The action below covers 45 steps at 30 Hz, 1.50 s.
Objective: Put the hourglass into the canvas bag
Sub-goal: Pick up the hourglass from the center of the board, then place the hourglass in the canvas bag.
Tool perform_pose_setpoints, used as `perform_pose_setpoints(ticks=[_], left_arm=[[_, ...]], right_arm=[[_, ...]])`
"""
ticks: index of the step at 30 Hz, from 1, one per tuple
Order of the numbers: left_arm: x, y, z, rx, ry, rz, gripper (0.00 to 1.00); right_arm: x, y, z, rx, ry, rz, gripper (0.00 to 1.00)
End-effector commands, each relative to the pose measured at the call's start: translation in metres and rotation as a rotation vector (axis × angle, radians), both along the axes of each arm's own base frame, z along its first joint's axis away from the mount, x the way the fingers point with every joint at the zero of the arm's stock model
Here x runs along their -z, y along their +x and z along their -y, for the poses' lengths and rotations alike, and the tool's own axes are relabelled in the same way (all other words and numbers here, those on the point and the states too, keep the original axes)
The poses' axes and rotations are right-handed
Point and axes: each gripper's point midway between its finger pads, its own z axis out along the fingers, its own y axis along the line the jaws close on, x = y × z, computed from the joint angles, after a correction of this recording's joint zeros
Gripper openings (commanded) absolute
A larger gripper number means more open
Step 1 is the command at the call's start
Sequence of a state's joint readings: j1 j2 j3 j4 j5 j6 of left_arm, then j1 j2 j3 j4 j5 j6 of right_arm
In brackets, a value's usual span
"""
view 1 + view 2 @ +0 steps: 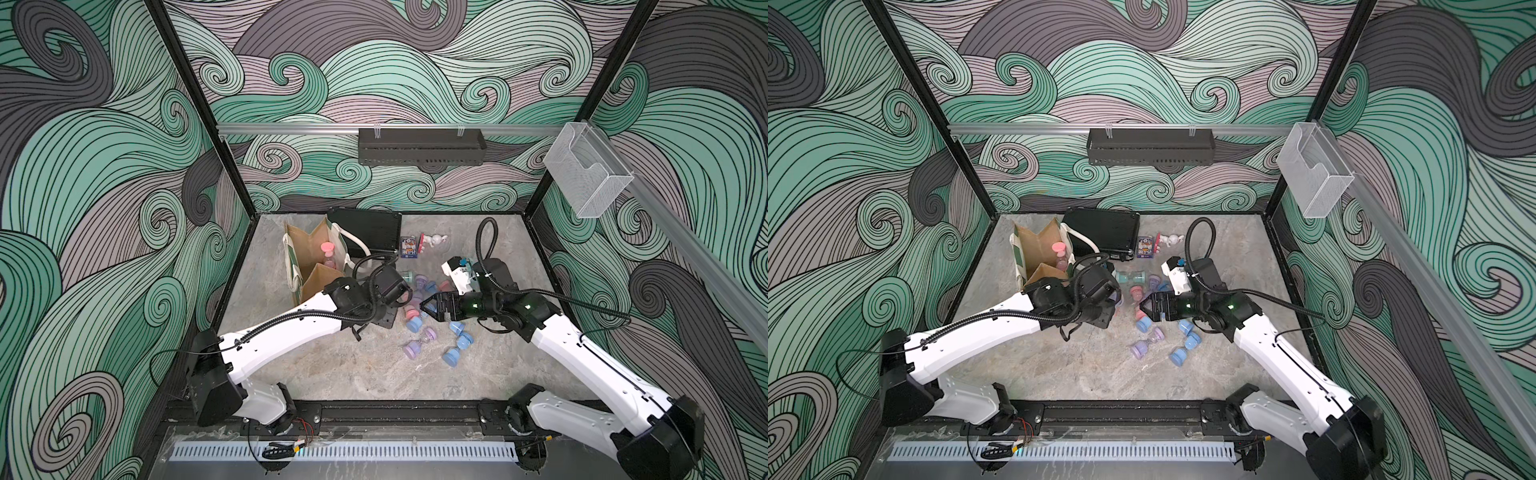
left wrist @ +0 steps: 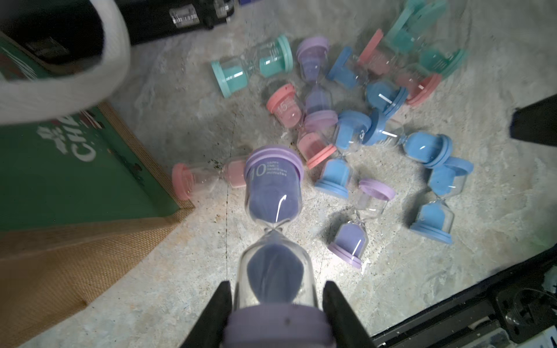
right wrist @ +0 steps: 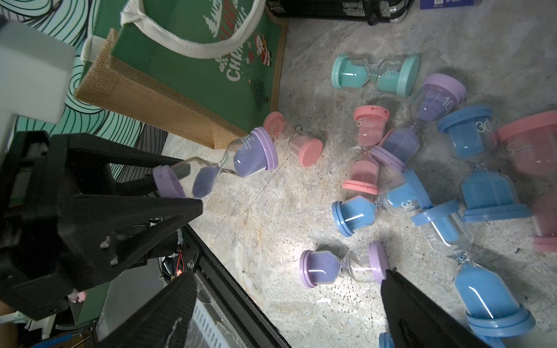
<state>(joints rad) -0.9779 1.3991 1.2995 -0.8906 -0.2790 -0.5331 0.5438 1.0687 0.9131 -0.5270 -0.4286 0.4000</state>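
A purple hourglass (image 2: 272, 192) is held by its lower cap in my left gripper (image 2: 275, 289), which is shut on it; it sticks out forward, lifted off the table. In the right wrist view the same hourglass (image 3: 250, 156) sits in the left gripper (image 3: 193, 186), just in front of the canvas bag (image 3: 196, 75). The bag (image 1: 301, 245) stands upright and open at the back left in both top views, with a pink hourglass (image 1: 328, 249) inside. My right gripper (image 1: 424, 307) hangs open over the loose pile, holding nothing.
Several loose hourglasses (image 1: 453, 328) in blue, pink, purple and teal lie in the middle of the table. A flat black case (image 1: 365, 232), a small card box (image 1: 408, 246) and a white rabbit figure (image 1: 434, 240) are at the back. One pink hourglass (image 2: 208, 177) lies against the bag's corner.
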Motion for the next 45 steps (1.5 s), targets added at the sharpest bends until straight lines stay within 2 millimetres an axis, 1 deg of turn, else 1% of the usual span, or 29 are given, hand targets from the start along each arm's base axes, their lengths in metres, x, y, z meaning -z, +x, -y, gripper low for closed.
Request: perform_pose_setpoints(ticks=[1,5,9,13,15,18,23,27,29,32,33,34,35,38,45], left_arm=[[-0.047,0.009,-0.008,0.025,-0.012,0.137,0.08],[-0.092,0.017,-0.012,0.042,-0.036,0.241,0.08],[-0.128,0.030,-0.025,0.024,0.005,0.327,0.07],[-0.152,0.044,-0.044,-0.024,0.054,0.384,0.06],[-0.159,0.053,-0.056,-0.053,0.076,0.398,0.06],[-0.161,0.067,-0.077,-0.114,0.100,0.398,0.05],[-0.154,0.084,-0.118,-0.220,0.139,0.363,0.04],[-0.133,0.096,-0.142,-0.282,0.167,0.289,0.03],[-0.122,0.103,-0.151,-0.312,0.173,0.264,0.03],[-0.104,0.113,-0.158,-0.337,0.140,0.213,0.02],[-0.099,0.115,-0.159,-0.340,0.127,0.199,0.02],[-0.091,0.118,-0.158,-0.337,0.124,0.178,0.02],[-0.079,0.124,-0.158,-0.337,0.126,0.149,0.02],[-0.059,0.137,-0.168,-0.375,0.128,0.106,0.01],[-0.025,0.172,-0.180,-0.403,0.080,-0.010,0.00]], right_arm=[[-0.028,0.000,-0.002,-0.020,0.035,0.053,1.00],[-0.044,0.004,-0.008,-0.029,0.066,0.083,1.00],[-0.058,0.008,-0.020,-0.055,0.097,0.099,1.00],[-0.072,0.011,-0.036,-0.083,0.130,0.124,1.00],[-0.078,0.010,-0.048,-0.116,0.138,0.139,1.00],[-0.083,0.010,-0.065,-0.153,0.141,0.149,1.00],[-0.084,0.011,-0.089,-0.191,0.148,0.147,1.00],[-0.083,0.012,-0.106,-0.223,0.173,0.127,1.00],[-0.078,0.010,-0.112,-0.237,0.173,0.109,1.00],[-0.070,0.012,-0.115,-0.236,0.165,0.084,0.99],[-0.073,0.014,-0.117,-0.236,0.179,0.100,1.00],[-0.072,0.013,-0.118,-0.238,0.179,0.097,1.00],[-0.070,0.014,-0.117,-0.237,0.178,0.096,1.00],[-0.063,0.015,-0.116,-0.229,0.165,0.092,1.00],[-0.056,0.015,-0.117,-0.229,0.159,0.075,1.00]])
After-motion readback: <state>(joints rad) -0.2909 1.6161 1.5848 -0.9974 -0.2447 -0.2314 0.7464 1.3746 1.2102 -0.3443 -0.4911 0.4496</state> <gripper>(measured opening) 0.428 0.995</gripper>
